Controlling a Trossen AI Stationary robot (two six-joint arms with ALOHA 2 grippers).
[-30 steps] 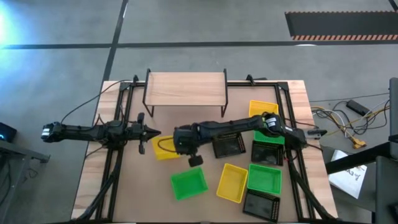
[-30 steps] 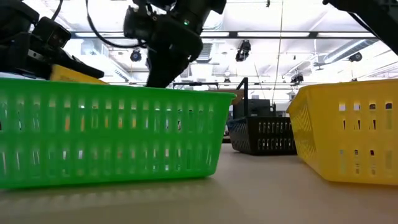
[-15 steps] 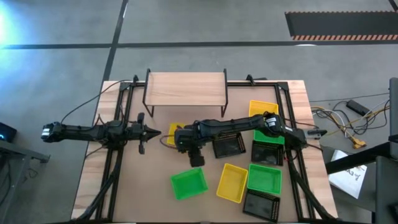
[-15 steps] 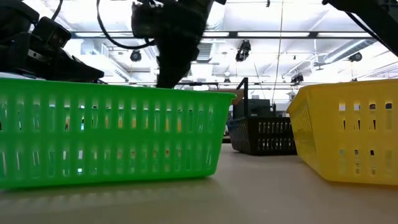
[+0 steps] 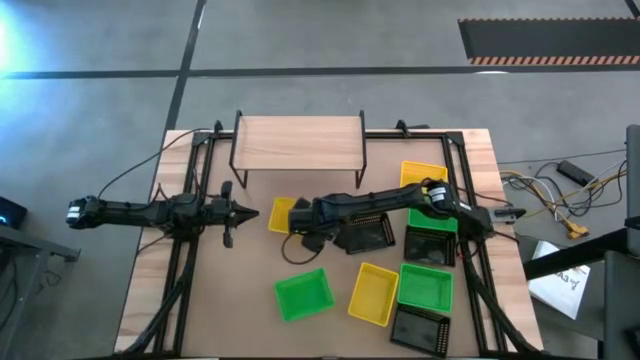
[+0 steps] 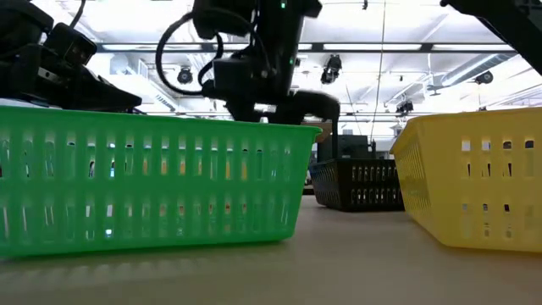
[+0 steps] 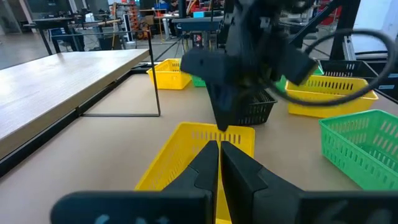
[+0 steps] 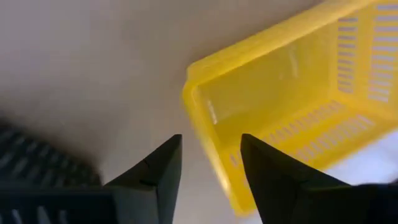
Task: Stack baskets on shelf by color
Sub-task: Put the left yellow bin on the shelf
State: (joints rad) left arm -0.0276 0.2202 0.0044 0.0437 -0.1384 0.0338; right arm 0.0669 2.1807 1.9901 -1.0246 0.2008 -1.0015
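A yellow basket (image 5: 282, 215) rests bottom-down on the table in front of the shelf (image 5: 298, 140), a light-wood board on black legs. My right gripper (image 8: 211, 146) points down over the basket's right end, open. Its fingers stand on either side of the basket's short wall (image 8: 205, 134), with a gap showing on both sides. My left gripper (image 7: 219, 149) is shut and hovers level just left of that basket (image 7: 199, 149), touching nothing. In the left wrist view my right gripper (image 7: 225, 124) stands at the basket's far end.
A green basket (image 5: 303, 294), a yellow one (image 5: 373, 293), another green one (image 5: 425, 287) and a black one (image 5: 418, 328) lie toward the near edge. A black basket (image 5: 368, 236), a yellow one (image 5: 422, 176) and a green-and-black pair (image 5: 432, 243) lie at the right.
My right gripper has carried the yellow basket from the table's middle toward the far edge and a little to the right. It has lowered the basket onto the table, then opened and let go. The basket now lies closer to the shelf.
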